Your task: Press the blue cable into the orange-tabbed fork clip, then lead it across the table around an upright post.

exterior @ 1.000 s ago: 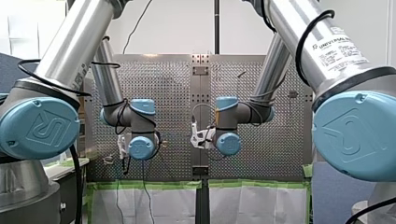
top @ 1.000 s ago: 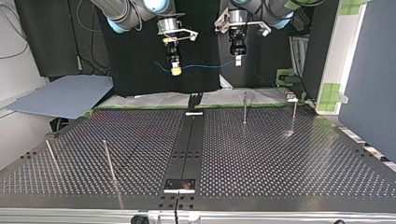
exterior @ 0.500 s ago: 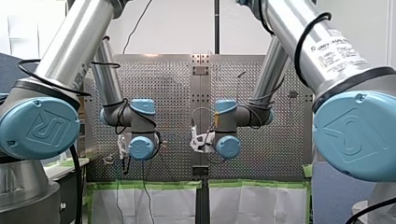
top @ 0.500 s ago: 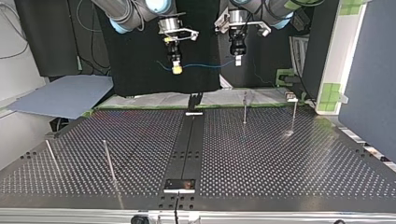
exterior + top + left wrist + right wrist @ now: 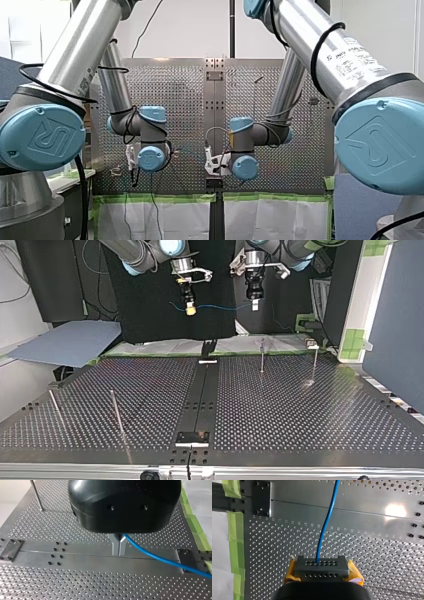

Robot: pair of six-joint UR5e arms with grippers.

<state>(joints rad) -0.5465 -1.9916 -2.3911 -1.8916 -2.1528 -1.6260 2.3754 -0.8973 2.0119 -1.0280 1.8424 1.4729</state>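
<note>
Perforated metal worktop (image 5: 300, 410), dark centre strip (image 5: 199, 390) down its middle w/ small plate (image 5: 192, 438) at near end in top view. Green tape (image 5: 235, 542) along worktop edge. Grey-blue sheet (image 5: 67, 342) off top view's left. Black curtain (image 5: 145, 305) behind. White sheeting (image 5: 175, 220) hangs below edge, front view.

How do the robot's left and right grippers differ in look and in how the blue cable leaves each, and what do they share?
In look, my left gripper has bare metal fingers, while my right gripper has yellow pads. The blue cable leaves my left gripper off to one side, but runs straight ahead from my right gripper. Both are shut on the cable.
</note>
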